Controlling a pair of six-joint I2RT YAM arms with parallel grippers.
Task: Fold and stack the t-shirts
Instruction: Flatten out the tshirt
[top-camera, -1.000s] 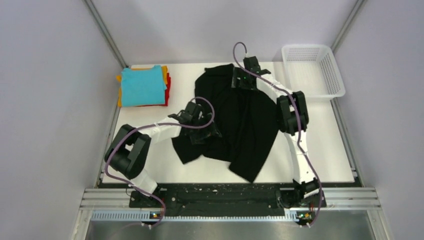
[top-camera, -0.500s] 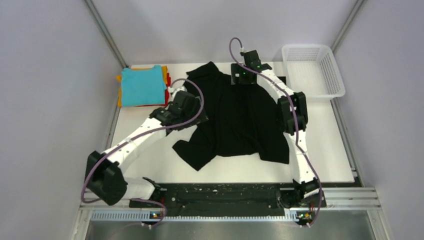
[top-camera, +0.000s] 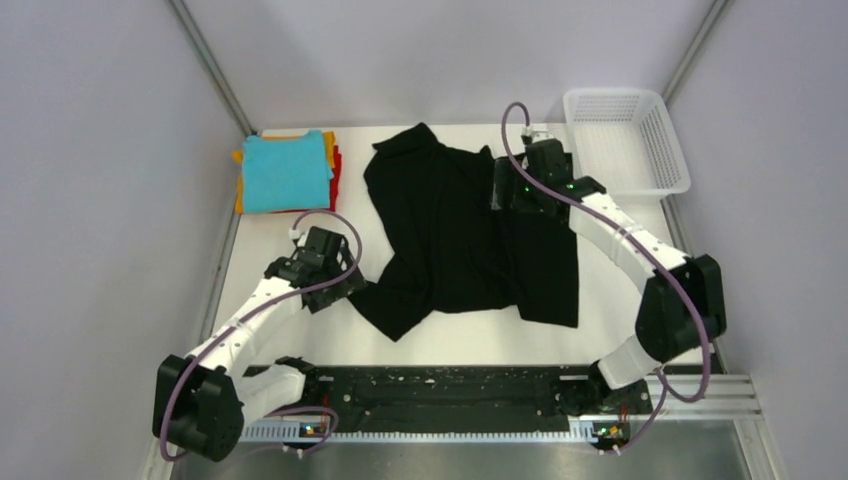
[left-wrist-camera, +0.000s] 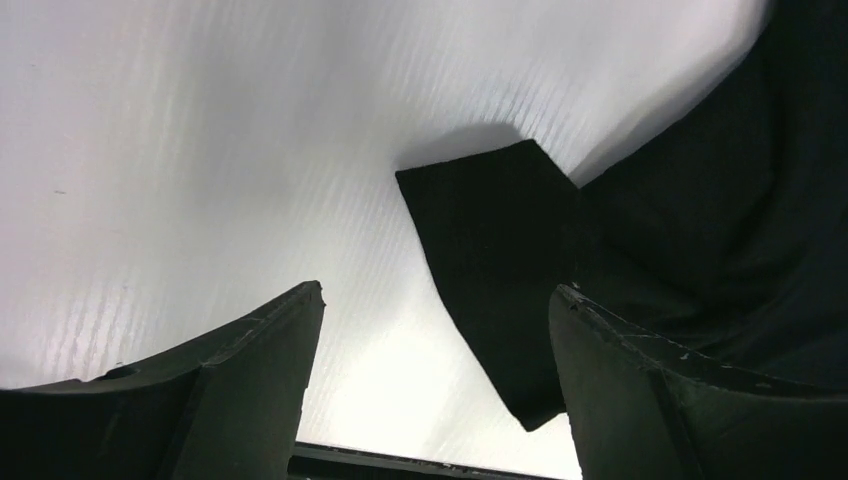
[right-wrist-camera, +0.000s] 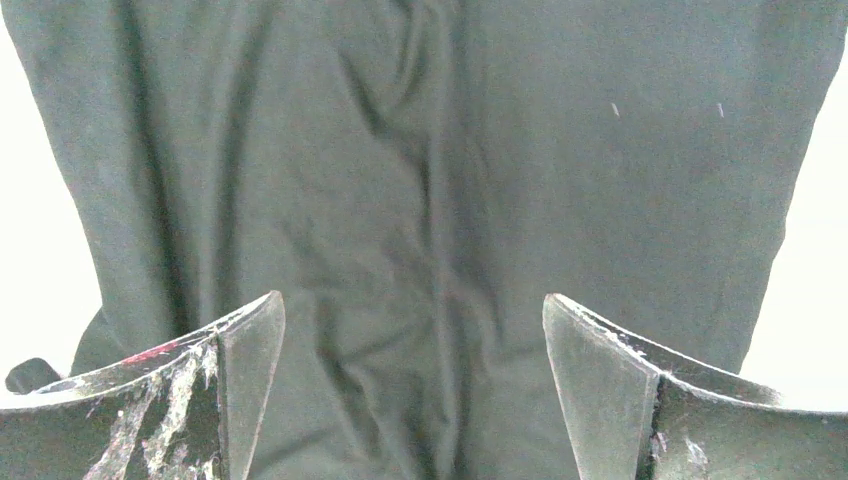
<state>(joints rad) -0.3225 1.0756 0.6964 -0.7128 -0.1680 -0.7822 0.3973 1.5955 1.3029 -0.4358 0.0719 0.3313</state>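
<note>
The large black t-shirt (top-camera: 460, 235) lies spread and creased on the white table (top-camera: 650, 300). The folded teal shirt (top-camera: 285, 170) tops the stack on orange-yellow (top-camera: 238, 190) and red (top-camera: 336, 180) ones at the back left. My left gripper (top-camera: 335, 285) is open and empty, low over the table just left of the shirt's near-left sleeve (left-wrist-camera: 495, 260). My right gripper (top-camera: 510, 195) is open and empty above the shirt's upper right part; creased cloth (right-wrist-camera: 420, 200) fills its view.
A white mesh basket (top-camera: 625, 140) stands at the back right corner. Grey walls and metal rails close in the table on both sides. The arm bases sit on the black strip at the near edge.
The left gripper lifted off the shirt and drew back toward the near left. The right gripper rose off the collar area and moved right and nearer. The shirt now lies flatter.
</note>
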